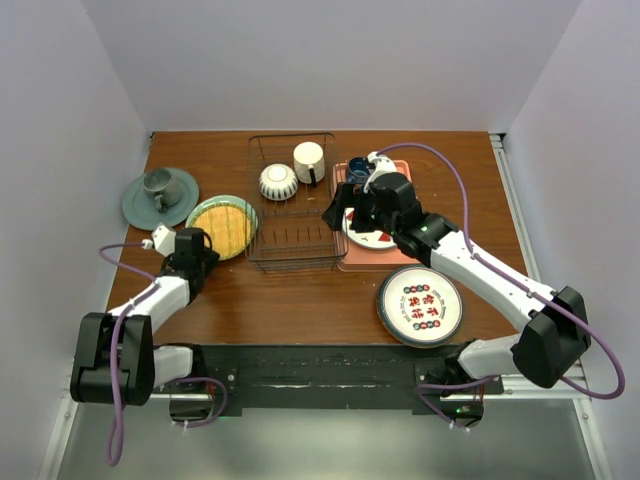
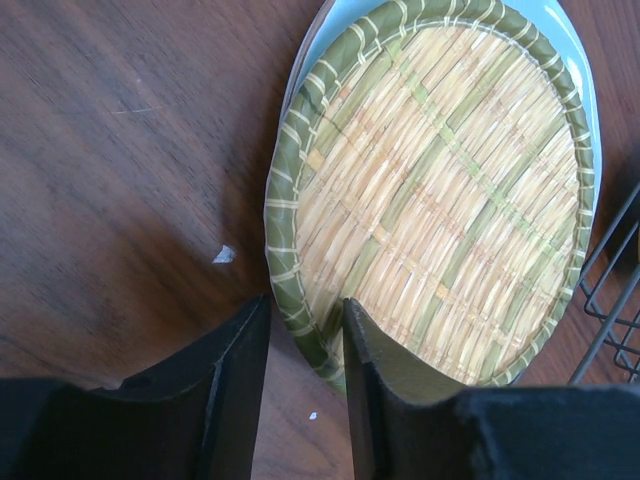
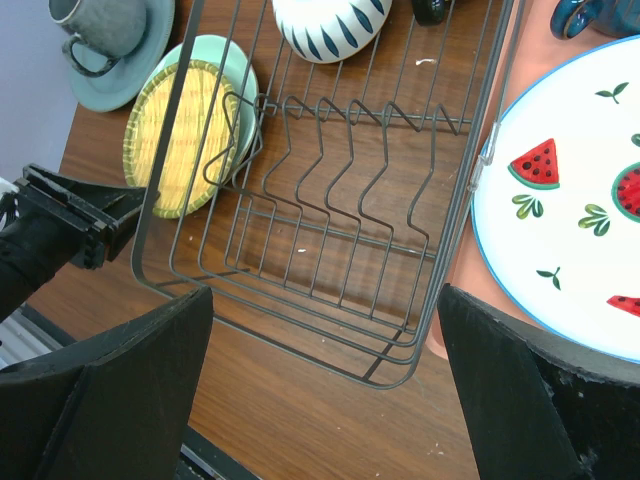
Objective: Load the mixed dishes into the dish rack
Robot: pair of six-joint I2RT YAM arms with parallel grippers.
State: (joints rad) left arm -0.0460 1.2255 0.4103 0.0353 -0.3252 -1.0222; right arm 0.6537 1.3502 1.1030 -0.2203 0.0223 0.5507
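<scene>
The yellow textured plate [image 1: 223, 227] lies on the mint-green plate [image 2: 578, 70], left of the dark wire dish rack [image 1: 292, 215]. My left gripper [image 2: 305, 310] straddles the yellow plate's [image 2: 440, 190] near rim, jaws narrowly apart, with bare wood between the left finger and the rim. The cream bowl [image 1: 278, 181] and cream mug [image 1: 309, 161] sit in the rack's far end. My right gripper [image 3: 325, 380] is wide open and empty, hovering over the middle of the rack's [image 3: 350, 230] right side. A teal-rimmed plate [image 1: 420, 305] lies on the table at the near right.
A white watermelon plate [image 3: 570, 200] lies on the pink tray [image 1: 375, 258] right of the rack, with a dark blue cup [image 1: 359, 168] behind it. A grey-green cup on its saucer [image 1: 160, 195] stands at the far left. White walls enclose the table.
</scene>
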